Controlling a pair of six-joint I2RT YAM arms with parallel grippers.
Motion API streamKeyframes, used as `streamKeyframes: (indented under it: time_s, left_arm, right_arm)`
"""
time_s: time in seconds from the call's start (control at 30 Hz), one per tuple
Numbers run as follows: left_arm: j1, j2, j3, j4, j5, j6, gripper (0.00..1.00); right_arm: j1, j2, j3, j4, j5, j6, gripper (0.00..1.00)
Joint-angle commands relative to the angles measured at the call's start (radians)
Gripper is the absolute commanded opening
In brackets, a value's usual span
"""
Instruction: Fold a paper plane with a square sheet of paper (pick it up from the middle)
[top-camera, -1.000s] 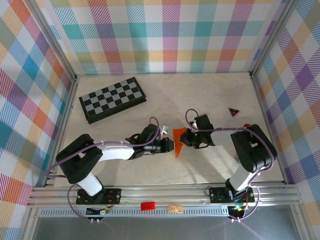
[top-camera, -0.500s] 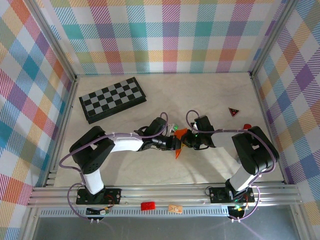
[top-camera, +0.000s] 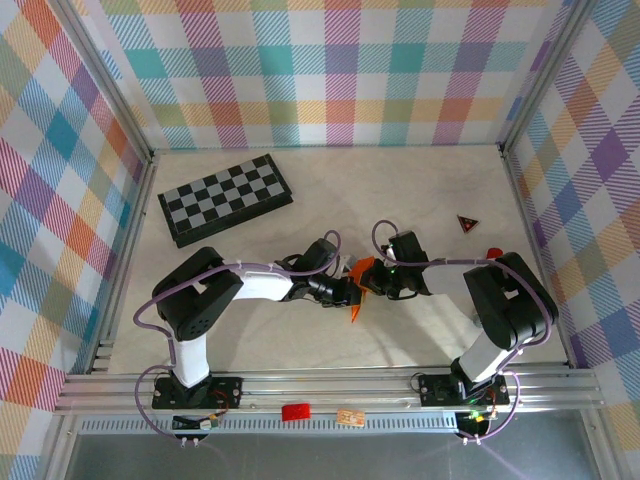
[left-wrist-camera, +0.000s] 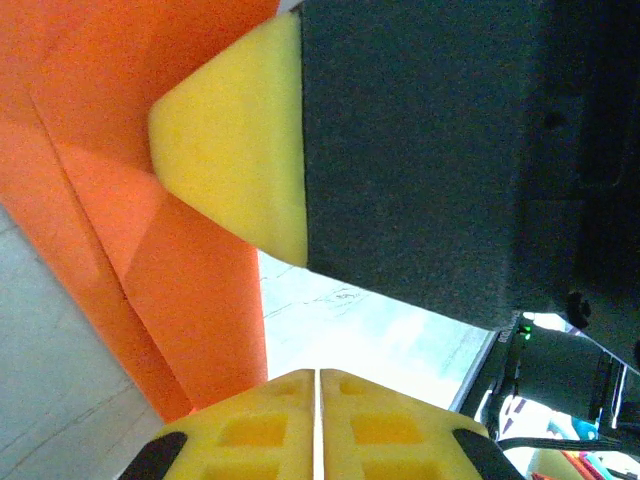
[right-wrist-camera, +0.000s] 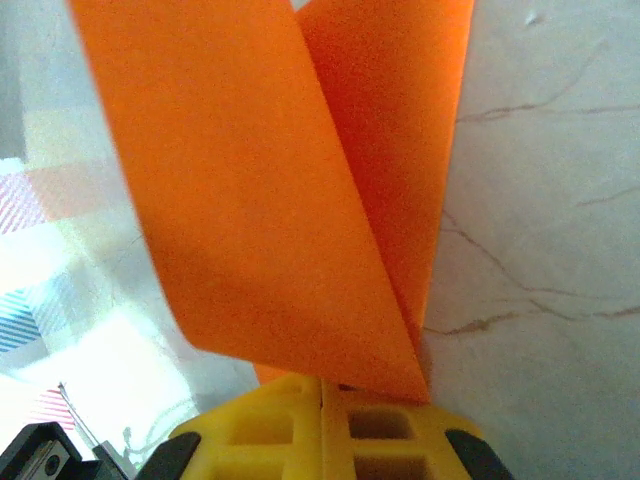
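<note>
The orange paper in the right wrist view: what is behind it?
Behind the orange paper, pale veined table shows at right, bright blur at left. What lies directly behind the sheet is covered.

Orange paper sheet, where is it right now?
In the top view the folded orange paper is mid-table, between the left gripper and the right gripper, which is shut on it; the checkerboard lies farther back, to its left.

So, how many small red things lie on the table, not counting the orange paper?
2. A dark red triangle lies far right; a small red object lies just nearer than it, partly hidden by the right arm. The arms may hide more.
</note>
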Motion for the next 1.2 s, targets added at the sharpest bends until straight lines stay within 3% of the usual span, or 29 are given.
streamKeyframes:
  time_s: [0.0, 0.67, 1.17]
  left_arm:
    - [0.007, 0.011, -0.018, -0.011, 0.016, -0.015, 0.11]
    - [-0.023, -0.005, -0.114, 0.006, 0.052, -0.027, 0.1]
    - [-0.074, -0.063, -0.114, -0.179, 0.027, 0.083, 0.09]
  right_arm:
    - [0.006, 0.033, -0.027, -0.08, 0.037, -0.016, 0.04]
    - [0.006, 0.054, -0.015, -0.098, 0.051, -0.025, 0.05]
    - [0.006, 0.071, -0.007, -0.109, 0.06, -0.028, 0.05]
